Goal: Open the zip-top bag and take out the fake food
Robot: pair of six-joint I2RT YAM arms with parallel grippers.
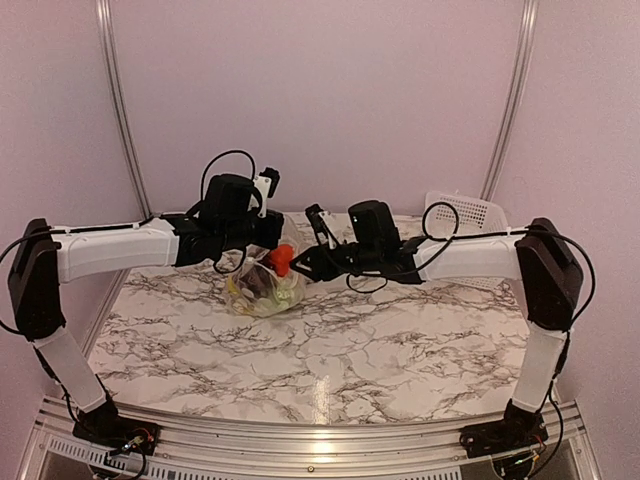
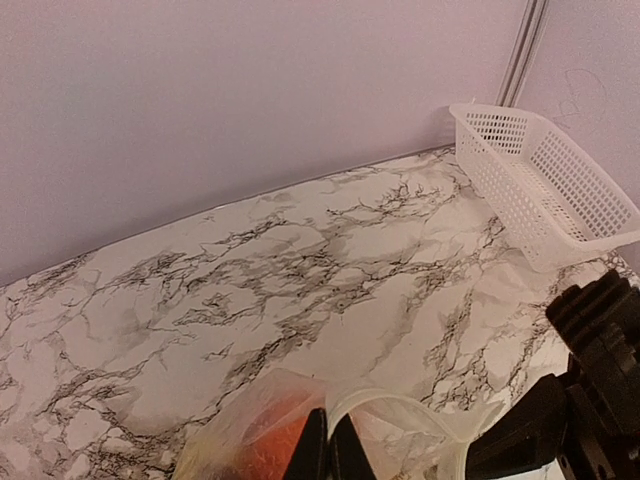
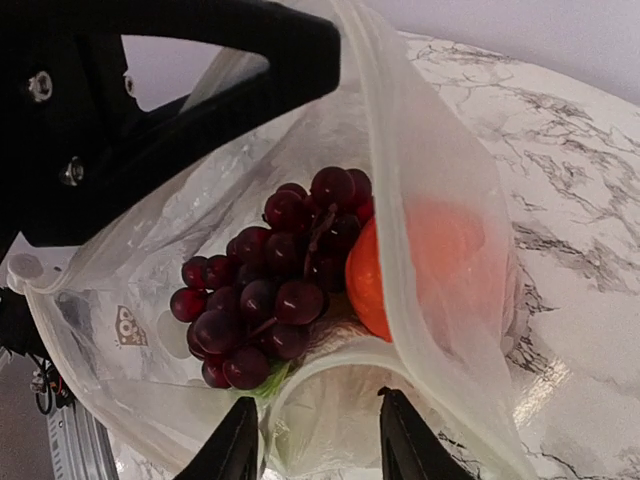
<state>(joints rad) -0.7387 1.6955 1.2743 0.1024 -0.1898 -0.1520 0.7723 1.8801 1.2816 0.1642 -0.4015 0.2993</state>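
Over the tabletop (image 1: 400,350), the bag (image 1: 262,292) hangs between both arms with its mouth open. The left end effector (image 2: 327,452) is pinched together on its lip. The right end effector (image 3: 315,402) has its fingers apart, aimed into the mouth. The grapes (image 3: 265,290) and an orange piece (image 3: 370,285) sit dead ahead, so right's nearer.

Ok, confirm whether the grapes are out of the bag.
No, the right wrist view shows the grapes lying inside the clear zip-top bag.

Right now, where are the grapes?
In the right wrist view the dark purple grapes lie inside the open zip-top bag, beside an orange-red piece on their right, just beyond the right gripper.
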